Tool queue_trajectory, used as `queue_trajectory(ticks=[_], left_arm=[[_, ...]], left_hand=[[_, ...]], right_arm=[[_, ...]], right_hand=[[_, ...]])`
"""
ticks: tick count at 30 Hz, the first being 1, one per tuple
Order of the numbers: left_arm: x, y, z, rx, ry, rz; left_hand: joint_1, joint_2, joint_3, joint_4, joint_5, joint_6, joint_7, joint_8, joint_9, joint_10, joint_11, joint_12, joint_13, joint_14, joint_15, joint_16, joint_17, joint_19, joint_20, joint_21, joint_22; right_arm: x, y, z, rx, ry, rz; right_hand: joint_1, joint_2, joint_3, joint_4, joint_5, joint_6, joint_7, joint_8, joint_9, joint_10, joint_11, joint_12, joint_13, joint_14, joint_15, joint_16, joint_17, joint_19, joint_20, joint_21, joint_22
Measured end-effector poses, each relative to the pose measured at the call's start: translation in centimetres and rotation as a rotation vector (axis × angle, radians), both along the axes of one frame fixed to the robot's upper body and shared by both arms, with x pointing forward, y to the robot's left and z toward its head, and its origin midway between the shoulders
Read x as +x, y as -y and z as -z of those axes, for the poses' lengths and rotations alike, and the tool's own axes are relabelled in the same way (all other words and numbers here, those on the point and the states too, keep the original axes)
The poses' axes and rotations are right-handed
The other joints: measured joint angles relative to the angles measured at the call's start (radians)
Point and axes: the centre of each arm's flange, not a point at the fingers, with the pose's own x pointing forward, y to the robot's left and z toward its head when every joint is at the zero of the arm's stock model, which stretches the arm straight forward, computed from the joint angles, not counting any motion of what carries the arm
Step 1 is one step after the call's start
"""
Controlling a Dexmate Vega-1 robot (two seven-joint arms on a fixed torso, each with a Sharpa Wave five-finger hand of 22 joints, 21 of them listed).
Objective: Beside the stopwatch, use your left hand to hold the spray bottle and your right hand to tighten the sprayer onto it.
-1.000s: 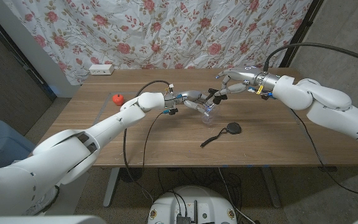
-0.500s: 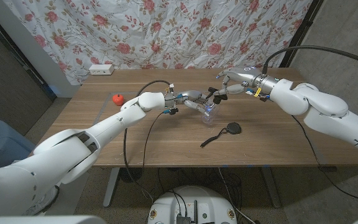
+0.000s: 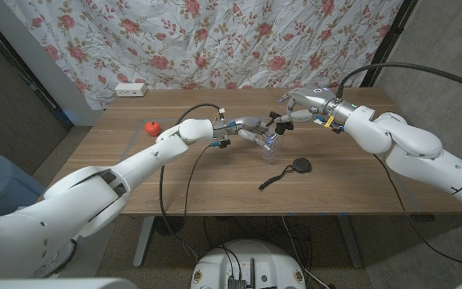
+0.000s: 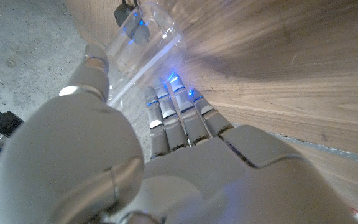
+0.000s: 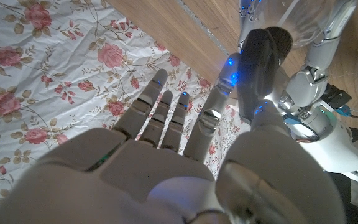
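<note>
A clear spray bottle [image 3: 269,147] stands on the table in the head view, and my left hand [image 3: 245,129] grips it from the side. In the left wrist view my fingers [image 4: 178,118] curl around the clear bottle [image 4: 143,38]. The black sprayer [image 3: 275,123] sits on top of the bottle, and my right hand [image 3: 297,109] pinches it from the far right. The right wrist view has that black sprayer [image 5: 258,62] between my thumb and a finger, with the bottle [image 5: 316,17] beyond it. The black stopwatch [image 3: 299,167] lies just in front of the bottle, its cord [image 3: 271,182] trailing towards the front.
A small red object [image 3: 152,127] lies on the table's left side. A white power strip [image 3: 131,90] sits at the back left edge. A floral curtain [image 3: 239,40] hangs behind the table.
My right forearm has drawn in slightly towards the table's middle while the hand stays on the sprayer. The left hand and the bottle have not moved.
</note>
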Motion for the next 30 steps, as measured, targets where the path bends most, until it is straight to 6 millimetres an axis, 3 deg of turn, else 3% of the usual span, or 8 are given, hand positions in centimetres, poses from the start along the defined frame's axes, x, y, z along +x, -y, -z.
queue_trajectory(ticks=[4, 12, 13, 17, 26, 30], left_arm=[[0.0, 0.0, 0.0, -0.001, 0.0, -0.001], [0.0, 0.0, 0.0, -0.002, 0.001, -0.001], [0.0, 0.0, 0.0, -0.002, 0.001, -0.001], [0.1, 0.0, 0.0, -0.001, 0.001, -0.002], [0.0, 0.0, 0.0, -0.002, 0.003, -0.001], [-0.1, 0.1, -0.1, -0.001, 0.007, 0.002]], left_hand=[[0.0, 0.0, 0.0, 0.0, -0.001, 0.0, 0.0, 0.0, 0.0, 0.0, 0.0, 0.0, 0.0, 0.002, 0.002, 0.0, 0.0, 0.0, 0.0, 0.0, 0.0], [0.0, 0.0, 0.0, 0.0, -0.003, 0.0, 0.0, 0.0, 0.0, 0.0, 0.0, -0.001, 0.001, 0.002, 0.002, 0.0, 0.0, 0.0, 0.0, 0.0, 0.0], [0.0, 0.0, 0.0, 0.0, -0.003, 0.0, 0.0, 0.0, 0.0, 0.0, 0.0, -0.001, 0.001, 0.002, 0.002, 0.0, 0.0, 0.0, 0.0, 0.0, 0.0], [0.0, 0.0, 0.0, 0.0, 0.001, 0.0, 0.0, 0.0, 0.0, 0.0, 0.0, -0.001, 0.002, 0.002, 0.002, 0.0, 0.0, 0.0, 0.0, 0.0, 0.0], [0.0, 0.0, 0.0, 0.0, 0.001, 0.0, 0.0, 0.0, 0.0, 0.004, 0.004, -0.002, 0.006, 0.002, 0.002, 0.0, 0.0, 0.0, 0.0, 0.0, 0.0], [0.0, 0.0, 0.0, 0.0, 0.001, 0.0, 0.0, 0.0, 0.0, 0.004, 0.004, -0.002, 0.006, 0.002, 0.002, 0.0, 0.0, 0.0, 0.0, 0.0, 0.0]], right_arm=[[-0.1, -0.3, 0.1, 0.01, 0.001, 0.003], [-0.6, -1.3, 0.6, 0.014, -0.005, -0.025], [-0.2, -0.5, 0.3, 0.041, -0.001, 0.024], [-0.3, -0.7, 0.5, 0.055, -0.004, 0.026], [-0.3, -0.7, 0.7, 0.089, -0.012, 0.035], [-0.3, -0.6, 0.8, 0.114, -0.014, 0.036]], right_hand=[[0.0, 0.0, 0.006, -0.009, -0.007, 0.013, 0.006, 0.005, 0.0, 0.006, -0.003, 0.0, -0.002, 0.007, 0.0, 0.004, 0.0, 0.003, -0.004, 0.0, 0.0], [0.094, 0.015, 0.039, -0.061, -0.019, 0.042, 0.01, 0.015, -0.001, 0.028, -0.003, -0.005, -0.005, 0.016, -0.002, 0.004, -0.007, 0.009, -0.002, 0.0, 0.0], [0.103, 0.023, 0.045, -0.067, -0.024, 0.045, 0.012, 0.019, -0.001, 0.031, -0.007, -0.01, -0.005, 0.016, -0.002, 0.004, -0.009, 0.009, -0.002, -0.004, 0.0], [0.143, 0.021, 0.061, -0.082, -0.039, 0.059, 0.016, 0.025, -0.001, 0.035, -0.01, -0.012, -0.005, 0.02, -0.005, 0.004, -0.009, 0.009, -0.002, -0.005, 0.0], [0.169, 0.031, 0.069, -0.091, -0.047, 0.075, 0.032, 0.034, 0.006, 0.04, -0.005, -0.019, -0.005, 0.027, -0.002, 0.004, -0.009, 0.009, -0.002, -0.005, 0.0], [0.196, 0.025, 0.077, -0.099, -0.051, 0.085, 0.042, 0.052, 0.009, 0.044, -0.001, -0.02, -0.005, 0.027, -0.002, 0.004, -0.012, 0.009, -0.002, -0.005, 0.0]])
